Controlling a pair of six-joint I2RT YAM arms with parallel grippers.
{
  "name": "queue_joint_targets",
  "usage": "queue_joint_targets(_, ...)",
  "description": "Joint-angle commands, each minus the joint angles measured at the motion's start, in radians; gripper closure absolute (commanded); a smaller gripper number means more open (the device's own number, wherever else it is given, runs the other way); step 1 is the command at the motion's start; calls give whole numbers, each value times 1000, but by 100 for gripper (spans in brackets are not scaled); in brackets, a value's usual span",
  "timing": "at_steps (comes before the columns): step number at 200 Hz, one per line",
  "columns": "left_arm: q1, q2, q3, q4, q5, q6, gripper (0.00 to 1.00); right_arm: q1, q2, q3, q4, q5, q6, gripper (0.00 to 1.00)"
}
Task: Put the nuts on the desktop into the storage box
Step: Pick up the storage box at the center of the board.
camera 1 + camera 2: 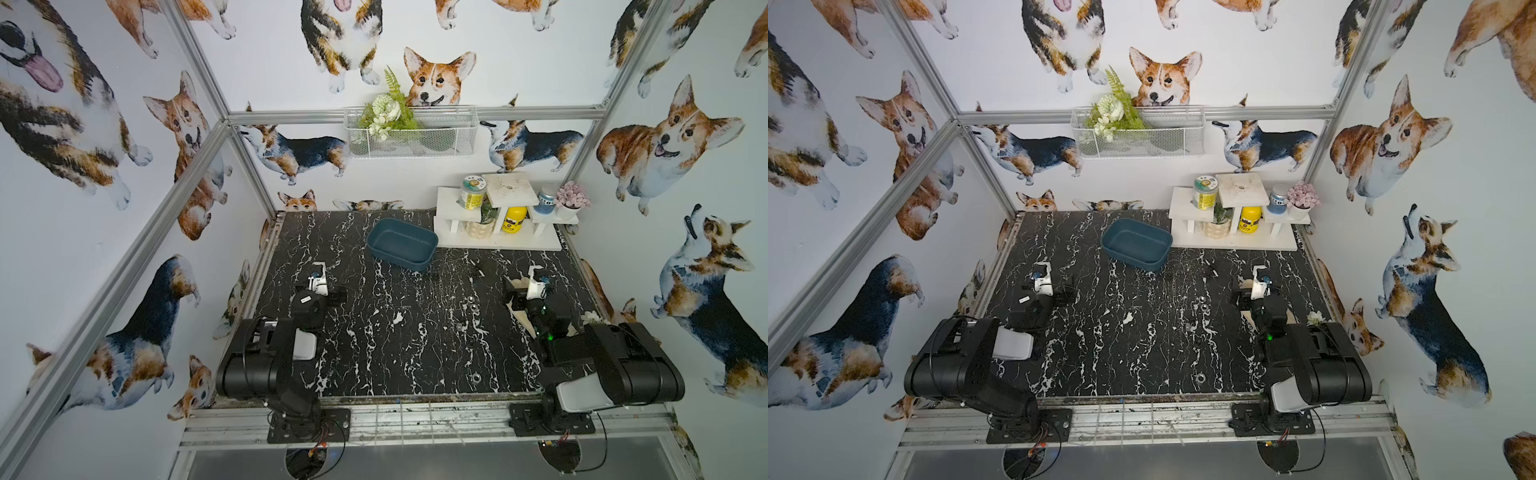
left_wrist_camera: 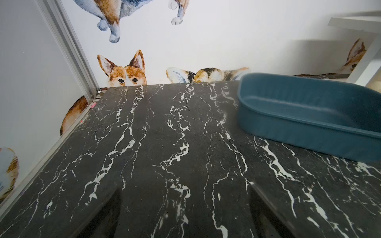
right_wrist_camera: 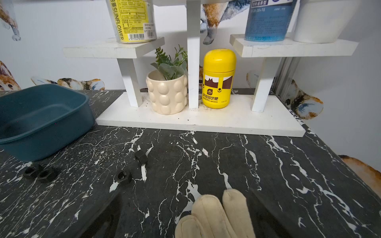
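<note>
Four black nuts point(image 3: 123, 176) lie on the worktop point(image 3: 226, 156) just beside the empty storage box point(image 3: 41, 123); silver nuts point(image 1: 473, 308) sit farther from it, well apart. The left gripper point(image 2: 185, 222) and right gripper point(image 3: 185, 218) both hold their jaws wide open, empty, the right above a cream glove point(image 3: 214, 216).

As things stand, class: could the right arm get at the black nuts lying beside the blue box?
Probably yes. The right gripper has its jaws open, and the black nuts lie on bare desktop ahead of it. Only a cream glove lies beneath the jaws, clear of the nuts.
</note>
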Motion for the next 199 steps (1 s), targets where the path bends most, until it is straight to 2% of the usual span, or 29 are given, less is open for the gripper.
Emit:
queue_joint_targets(1, 1, -1, 4, 5, 0, 3, 0, 1, -3, 1, 25, 2, 4, 0)
queue_joint_targets(177, -2, -4, 1, 8, -5, 9, 0, -1, -9, -2, 26, 1, 7, 0)
queue_joint_targets(199, -34, -36, -4, -7, -30, 42, 0, 1, -85, 21, -78, -108, -28, 0)
